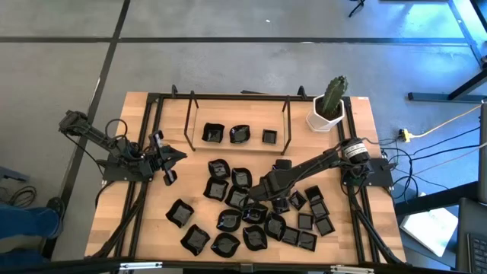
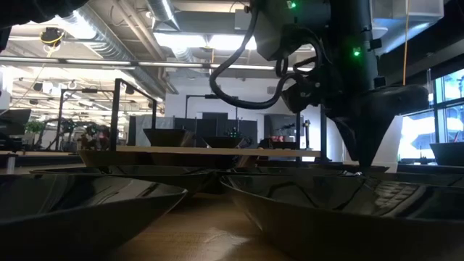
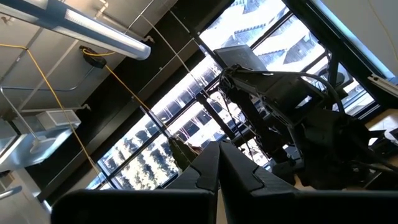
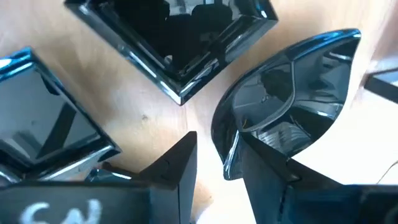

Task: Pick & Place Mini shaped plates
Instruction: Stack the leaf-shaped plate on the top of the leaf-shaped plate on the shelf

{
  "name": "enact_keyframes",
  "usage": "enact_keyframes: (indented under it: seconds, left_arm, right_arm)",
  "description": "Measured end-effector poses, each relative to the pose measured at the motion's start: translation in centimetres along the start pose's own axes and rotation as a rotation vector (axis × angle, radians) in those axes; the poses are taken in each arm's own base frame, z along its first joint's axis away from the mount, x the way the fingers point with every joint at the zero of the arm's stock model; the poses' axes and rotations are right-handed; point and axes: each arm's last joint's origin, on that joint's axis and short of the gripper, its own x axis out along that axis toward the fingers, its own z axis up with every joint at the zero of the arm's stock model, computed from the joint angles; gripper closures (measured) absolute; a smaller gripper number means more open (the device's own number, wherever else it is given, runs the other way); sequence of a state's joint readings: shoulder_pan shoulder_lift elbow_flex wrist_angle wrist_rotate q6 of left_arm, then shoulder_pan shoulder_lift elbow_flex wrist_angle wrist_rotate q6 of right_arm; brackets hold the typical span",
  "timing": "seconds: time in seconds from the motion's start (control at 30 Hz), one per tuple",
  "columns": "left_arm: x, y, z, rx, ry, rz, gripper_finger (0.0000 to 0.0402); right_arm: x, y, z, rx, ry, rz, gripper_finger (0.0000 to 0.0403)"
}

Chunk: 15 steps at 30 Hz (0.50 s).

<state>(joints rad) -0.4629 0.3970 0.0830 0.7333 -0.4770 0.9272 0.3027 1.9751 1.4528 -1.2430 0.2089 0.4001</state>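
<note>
Several glossy black mini shaped plates (image 1: 228, 221) lie on the wooden table's near half, on their bases. My right gripper (image 1: 260, 198) points down among them, open. In the right wrist view its fingers (image 4: 217, 148) stand on either side of the rim of a rounded plate (image 4: 292, 106). Two square plates (image 4: 174, 37) (image 4: 37, 118) lie close by. My left gripper (image 1: 173, 157) waits shut above the table's left side, its fingertips (image 3: 217, 165) together and holding nothing. My right gripper comes from above with one finger (image 4: 267, 180) inside the rounded plate and the other finger (image 4: 177, 168) outside it, at the rim (image 4: 229, 155). Wood shows between the outer finger and the rim. Whether the inner finger touches it I cannot tell. The plate lies on the table.
A black-framed wooden shelf (image 1: 199, 147) at the table's far middle carries three black plates (image 1: 240, 135). A white pot with a green cactus (image 1: 329, 105) stands at the far right corner. Bare wood shows at the near left (image 1: 122, 221).
</note>
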Motion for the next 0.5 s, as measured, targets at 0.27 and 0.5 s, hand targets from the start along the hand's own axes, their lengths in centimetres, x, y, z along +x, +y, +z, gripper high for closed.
enact_keyframes:
  seconds: [0.27,0.5]
  left_arm:
    - [0.0,-0.1,-0.08,-0.007,0.009,-0.007,0.0397]
    - [0.0,-0.1,-0.08,-0.01,0.009,-0.007,0.0396]
  right_arm:
    - [-0.23,0.14,-0.12,-0.045,-0.01,0.003,0.0285]
    - [-0.59,0.4,-0.23,-0.086,0.002,0.081,0.0269]
